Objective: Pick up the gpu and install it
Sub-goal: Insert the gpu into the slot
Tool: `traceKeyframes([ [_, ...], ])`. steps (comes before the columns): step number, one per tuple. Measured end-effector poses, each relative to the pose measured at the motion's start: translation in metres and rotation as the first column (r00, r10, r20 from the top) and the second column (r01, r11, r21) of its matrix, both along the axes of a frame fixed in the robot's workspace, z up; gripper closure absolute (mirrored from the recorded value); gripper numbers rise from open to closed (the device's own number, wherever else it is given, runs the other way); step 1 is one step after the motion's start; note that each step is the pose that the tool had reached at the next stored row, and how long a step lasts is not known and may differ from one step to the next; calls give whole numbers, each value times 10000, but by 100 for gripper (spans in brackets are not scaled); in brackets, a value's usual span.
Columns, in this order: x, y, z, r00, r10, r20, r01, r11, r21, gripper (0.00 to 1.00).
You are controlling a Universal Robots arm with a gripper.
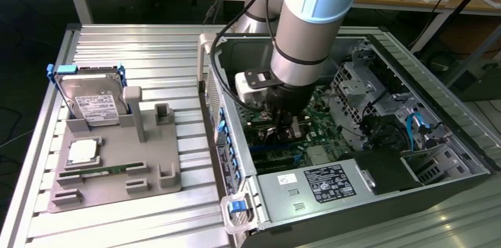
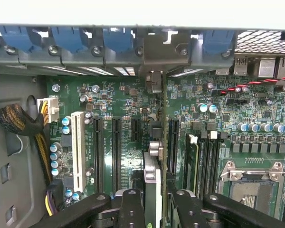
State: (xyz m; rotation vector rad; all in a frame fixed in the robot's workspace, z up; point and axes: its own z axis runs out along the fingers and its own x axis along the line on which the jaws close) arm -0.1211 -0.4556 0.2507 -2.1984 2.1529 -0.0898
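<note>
My gripper (image 1: 285, 126) is deep inside the open computer case (image 1: 234, 160), over the green motherboard (image 1: 325, 136). In the wrist view the gripper (image 2: 154, 203) is shut on the gpu (image 2: 153, 183), which I see edge-on as a thin upright card with a metallic part between the black fingers (image 2: 131, 205). The card runs along a black expansion slot (image 2: 172, 145) on the motherboard (image 2: 118, 99). Its far end reaches the metal bracket (image 2: 153, 80) at the case's rear wall. Whether its edge sits in the slot is hidden.
On the exterior view's left, a grey fixture (image 1: 152, 172) holds a silver hard drive (image 1: 92, 98), a processor (image 1: 84, 153) and a green memory stick (image 1: 102, 172). Inside the case are a power supply (image 1: 329, 180), blue cables (image 1: 415, 128), an empty processor socket (image 2: 249, 185) and a cable bundle (image 2: 19, 121).
</note>
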Motion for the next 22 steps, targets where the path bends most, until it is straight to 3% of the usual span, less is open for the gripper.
traceKeyframes([
  [22, -3, -1, -61, 10000, 1, -3, -1, 10000, -6, 73],
])
